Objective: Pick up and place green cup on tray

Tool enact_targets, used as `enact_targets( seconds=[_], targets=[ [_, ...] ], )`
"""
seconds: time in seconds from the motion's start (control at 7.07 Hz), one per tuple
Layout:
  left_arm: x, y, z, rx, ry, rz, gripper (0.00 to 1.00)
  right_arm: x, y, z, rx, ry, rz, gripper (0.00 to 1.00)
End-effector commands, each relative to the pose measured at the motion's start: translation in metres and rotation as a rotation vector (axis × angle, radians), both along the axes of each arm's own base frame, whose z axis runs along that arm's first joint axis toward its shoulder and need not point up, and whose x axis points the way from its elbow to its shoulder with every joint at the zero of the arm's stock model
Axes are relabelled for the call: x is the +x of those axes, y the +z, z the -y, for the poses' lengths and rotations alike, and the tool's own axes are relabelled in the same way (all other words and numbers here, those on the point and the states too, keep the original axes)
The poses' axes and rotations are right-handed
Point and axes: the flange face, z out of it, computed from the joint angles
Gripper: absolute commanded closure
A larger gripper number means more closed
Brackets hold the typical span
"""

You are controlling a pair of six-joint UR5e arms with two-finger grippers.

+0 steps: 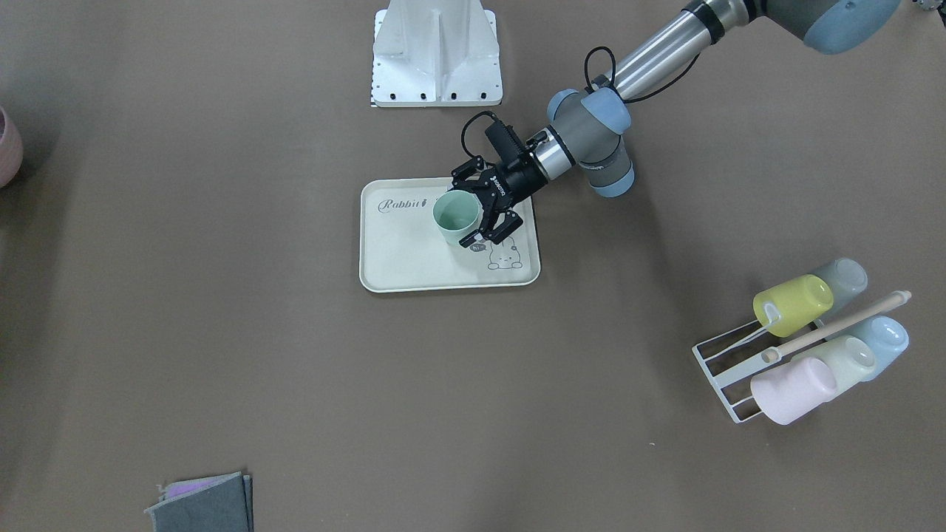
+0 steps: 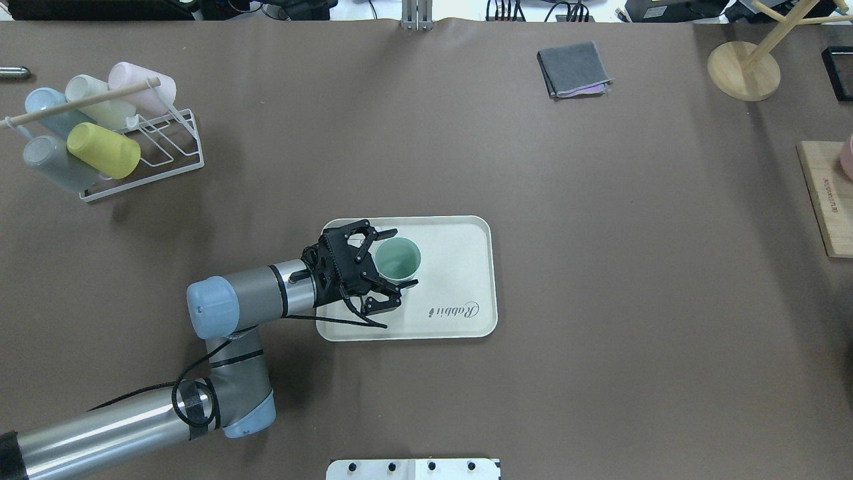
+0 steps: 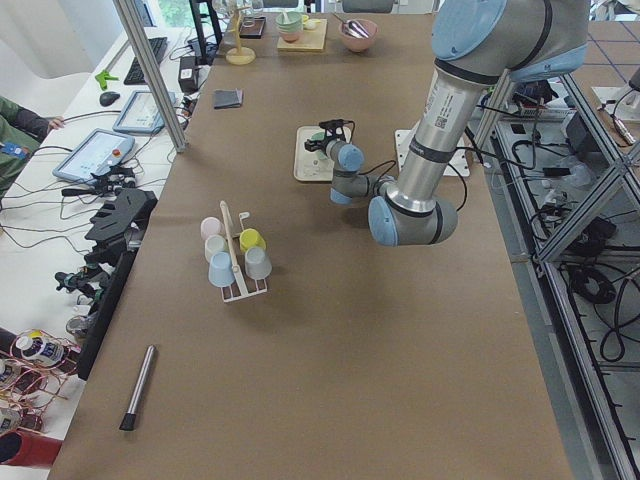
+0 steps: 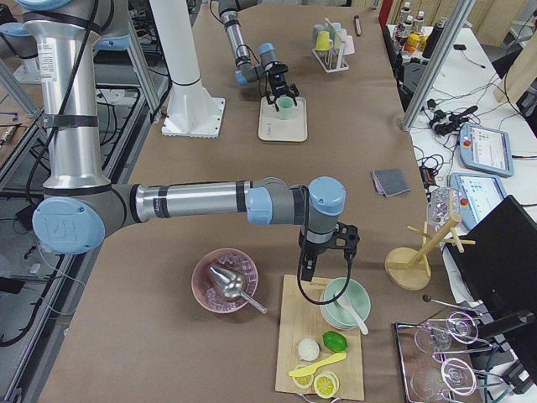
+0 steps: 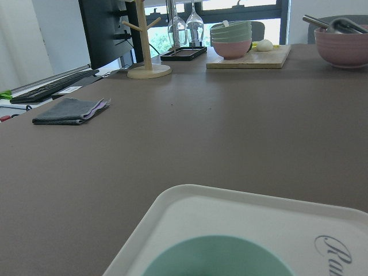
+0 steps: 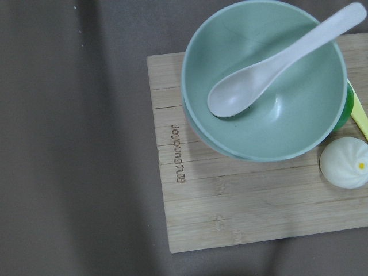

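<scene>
The green cup (image 2: 397, 259) stands upright on the cream tray (image 2: 460, 267), in the tray's half nearest my left arm. My left gripper (image 2: 398, 259) is open, with one finger on each side of the cup and the jaws spread slightly wider than it. From the front, the cup (image 1: 449, 216) sits between the fingers of the left gripper (image 1: 462, 214) on the tray (image 1: 414, 258). The left wrist view shows the cup's rim (image 5: 218, 259), the tray and the table beyond. My right gripper (image 4: 325, 273) hangs over a wooden board; it is open.
A white wire rack (image 2: 143, 157) with several pastel cups stands at the far left. A folded grey cloth (image 2: 573, 70), a wooden stand (image 2: 743, 70) and a wooden board (image 2: 826, 200) lie far right. A green bowl with a spoon (image 6: 264, 80) sits under the right wrist.
</scene>
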Motion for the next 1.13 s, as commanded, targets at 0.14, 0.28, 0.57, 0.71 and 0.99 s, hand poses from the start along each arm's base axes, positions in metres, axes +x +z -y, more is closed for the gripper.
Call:
enact_targets(
  seconds=[0.14,0.28,0.57,0.71,0.99],
  targets=[
    [-0.016,-0.012,-0.007,0.012,0.001,-0.023,0.01,0.000,0.000,0.000,0.000,0.000,0.000,0.00],
    [-0.021,-0.023,-0.008,0.011,0.001,-0.025,0.01,-0.001,0.000,0.000,0.000,-0.001,0.000,0.00],
    [-0.032,-0.059,-0.009,0.004,0.001,-0.019,0.01,-0.002,0.000,0.000,0.000,-0.003,0.000,0.00],
    [-0.040,-0.081,-0.001,-0.013,0.004,0.030,0.01,-0.002,-0.001,0.001,0.001,-0.003,0.002,0.00],
    [-0.065,-0.117,0.024,-0.065,-0.029,0.148,0.01,-0.005,-0.013,0.011,0.023,-0.008,0.005,0.00]
  ],
)
